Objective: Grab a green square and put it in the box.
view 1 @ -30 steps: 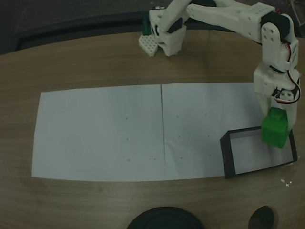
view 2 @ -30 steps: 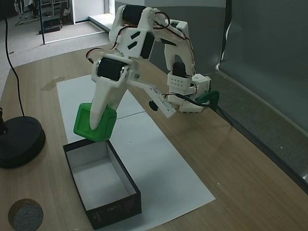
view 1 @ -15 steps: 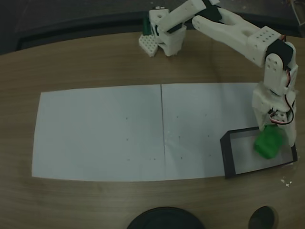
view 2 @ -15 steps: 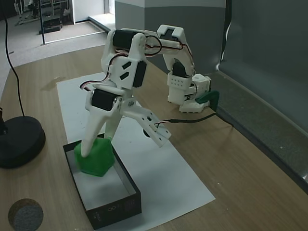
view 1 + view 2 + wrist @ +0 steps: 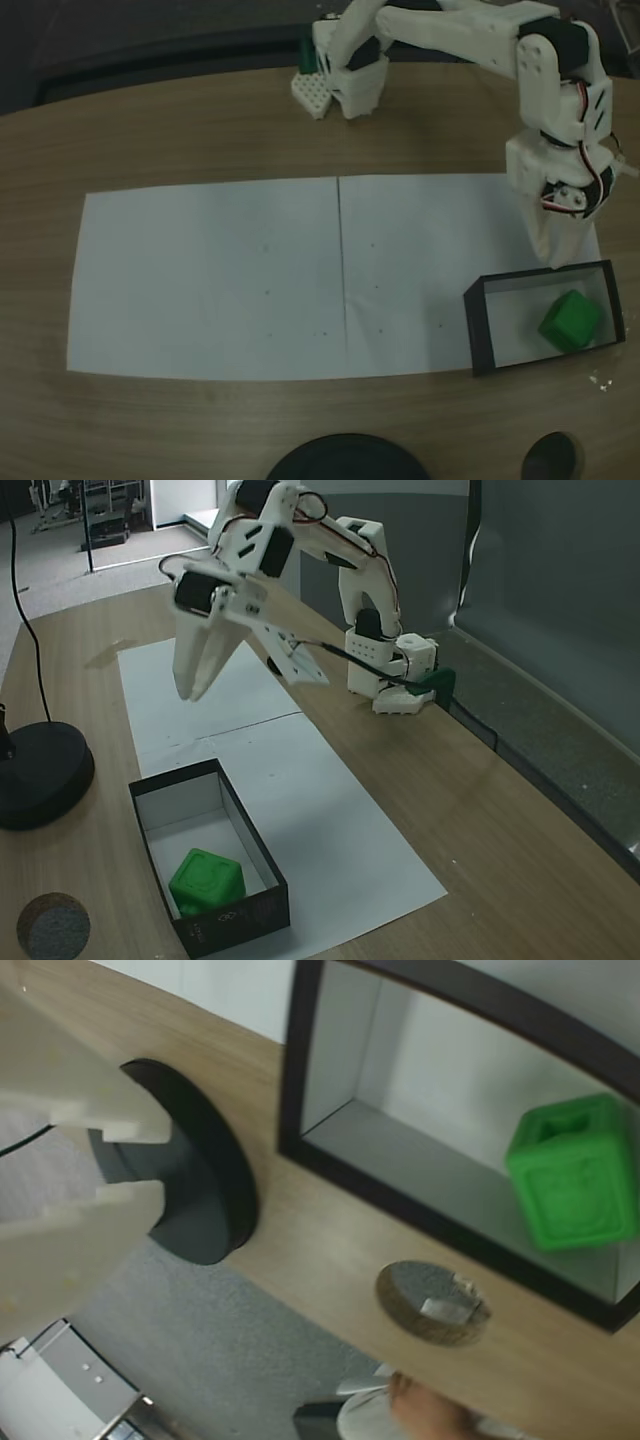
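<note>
The green square (image 5: 570, 320) lies on the white floor of the box (image 5: 479, 332), near its right end in this fixed view, leaning against the near wall. A second fixed view shows the green square (image 5: 206, 880) tilted in the near end of the box (image 5: 253, 826). My gripper (image 5: 554, 257) hangs above the box's far wall. In that second fixed view my gripper (image 5: 191, 694) is well above and behind the box, slightly open with nothing between the fingers. The wrist view has the white fingers (image 5: 75, 1085) at the left, with the green square (image 5: 578, 1172) in the box (image 5: 299, 1060) at the right.
The box rests on white paper (image 5: 250, 280) on a wooden table. A black round stand base (image 5: 40, 775) and a small dark disc (image 5: 52, 925) lie beside the box, near the table edge. The arm's base with a white studded brick (image 5: 312, 95) stands at the far side.
A second ago the gripper held the green square above the box. It lowered the square into the box, let go, and has risen back away from the box.
</note>
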